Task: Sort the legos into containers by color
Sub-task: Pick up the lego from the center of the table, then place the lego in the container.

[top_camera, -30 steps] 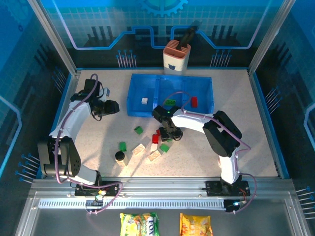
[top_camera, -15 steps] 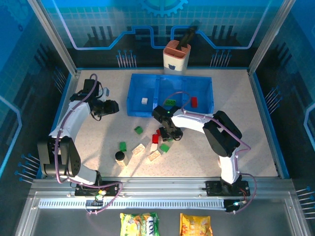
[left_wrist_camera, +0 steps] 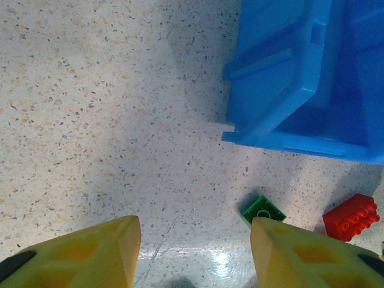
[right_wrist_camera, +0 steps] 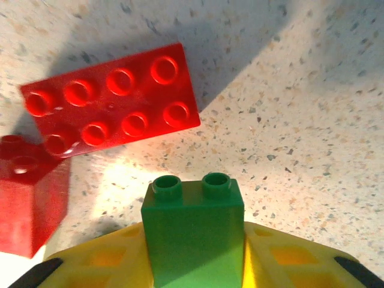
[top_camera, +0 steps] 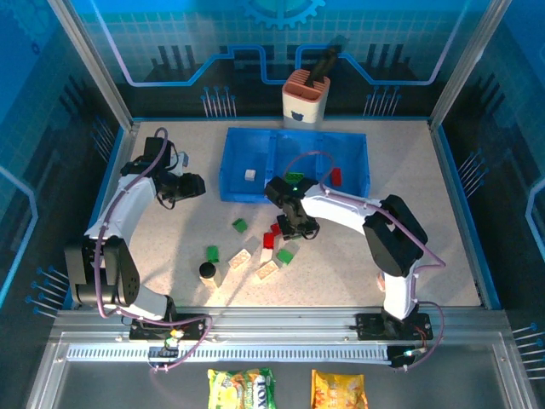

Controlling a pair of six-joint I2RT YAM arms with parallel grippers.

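Right tool [right_wrist_camera: 193,261] clamped on green two-stud brick [right_wrist_camera: 193,231], studs up, beside red eight-stud brick [right_wrist_camera: 114,99] on table [right_wrist_camera: 312,120]. Likely destination: blue tray [top_camera: 294,134] at 12 o'clock, middle compartment holding green. Left tool [left_wrist_camera: 195,252] half-open, empty, at tray's 9 o'clock, clear of path.

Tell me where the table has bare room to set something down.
Bare table lies right of the blue tray and right arm, and along the near edge. Crowded: before the tray, legos cluster between the black cylinder and the right tool, gripping a green lego.
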